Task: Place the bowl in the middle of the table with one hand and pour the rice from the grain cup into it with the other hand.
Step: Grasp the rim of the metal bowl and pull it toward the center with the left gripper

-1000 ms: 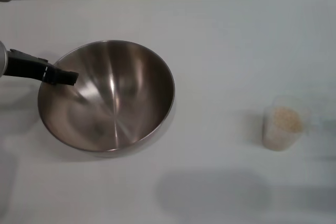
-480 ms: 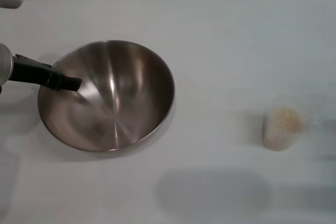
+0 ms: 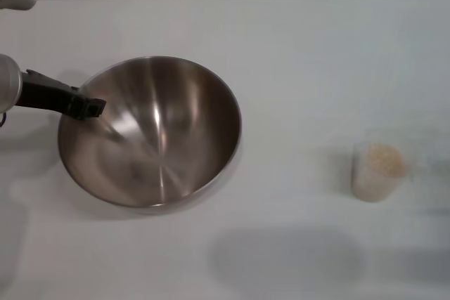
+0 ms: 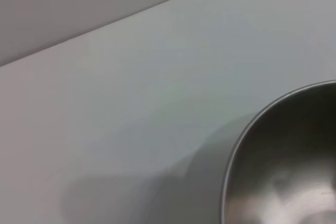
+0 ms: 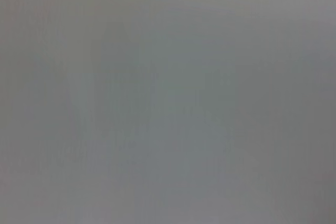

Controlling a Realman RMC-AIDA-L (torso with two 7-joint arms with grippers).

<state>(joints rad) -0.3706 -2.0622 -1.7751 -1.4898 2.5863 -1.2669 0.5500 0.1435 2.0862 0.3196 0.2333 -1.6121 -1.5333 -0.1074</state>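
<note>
The large steel bowl (image 3: 162, 138) sits left of the table's (image 3: 302, 54) middle, and part of its rim also shows in the left wrist view (image 4: 294, 171). My left gripper (image 3: 90, 108) reaches in from the left edge and is closing on the bowl's left rim, with one dark finger lying over the rim. The grain cup (image 3: 378, 172) stands upright at the right, holding pale rice (image 3: 384, 159). My right gripper does not show in any view; the right wrist view holds only a plain grey surface.
A wide stretch of white tabletop (image 4: 157, 77) lies between bowl and cup. The table's far edge meets a grey wall at the top of the head view. A soft shadow falls on the front of the table.
The bowl has slid a little to the right, toward the table's middle, together with my left gripper. The cup has not moved.
</note>
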